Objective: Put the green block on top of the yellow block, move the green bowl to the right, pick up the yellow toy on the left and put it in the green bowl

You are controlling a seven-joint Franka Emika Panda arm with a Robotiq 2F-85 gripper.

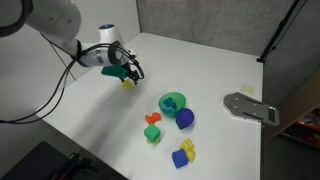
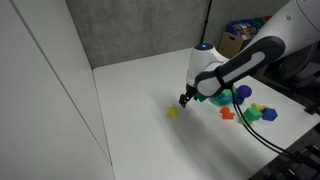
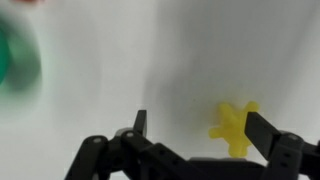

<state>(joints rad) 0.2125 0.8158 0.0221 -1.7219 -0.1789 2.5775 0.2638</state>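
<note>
The yellow toy (image 1: 128,84) is a small star shape lying on the white table, apart from the other toys. It also shows in an exterior view (image 2: 173,112) and in the wrist view (image 3: 235,124). My gripper (image 3: 200,128) is open just above it, and the toy lies between the fingers, close to the right-hand one. The gripper shows in both exterior views (image 1: 130,73) (image 2: 186,99). The teal-green bowl (image 1: 172,102) stands with a blue toy in it near the table's middle, blurred in the wrist view (image 3: 14,55). The green block (image 1: 152,135) sits near the front. The lime-yellow block is at the front beside the blue block.
A blue ball (image 1: 185,118) stands beside the bowl. An orange-red toy (image 1: 153,119) lies by the green block. A blue and yellow block pair (image 1: 183,154) sits at the front. A grey flat object (image 1: 250,107) lies near the table's edge.
</note>
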